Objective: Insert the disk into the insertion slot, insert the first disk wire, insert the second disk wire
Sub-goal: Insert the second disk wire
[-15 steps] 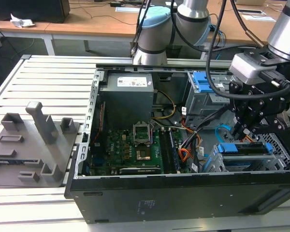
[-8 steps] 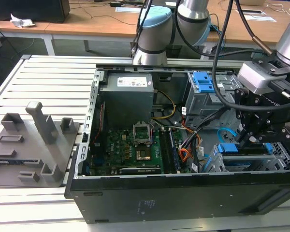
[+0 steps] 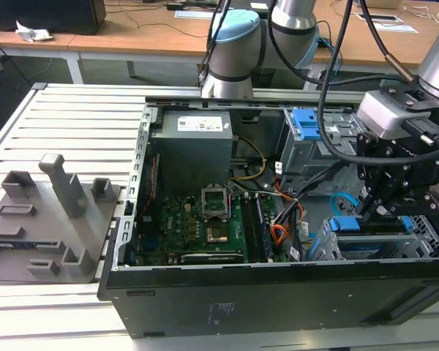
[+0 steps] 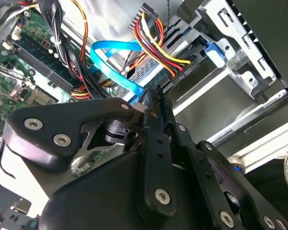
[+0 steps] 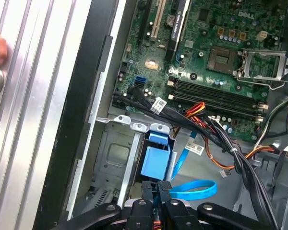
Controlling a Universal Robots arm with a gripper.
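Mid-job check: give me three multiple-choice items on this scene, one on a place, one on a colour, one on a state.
1. In the exterior view, the black gripper is: A over the grey perforated metal drive bay at that view's right; B over the power supply; C outside the case.
2. The looped flat cable is: A red; B light blue; C white.
3. The black computer case is: A panelled shut; B open; C upside down.
Answers: 1 A, it hangs at the bay; 2 B, a blue loop in both wrist views; 3 B, the green motherboard lies exposed.
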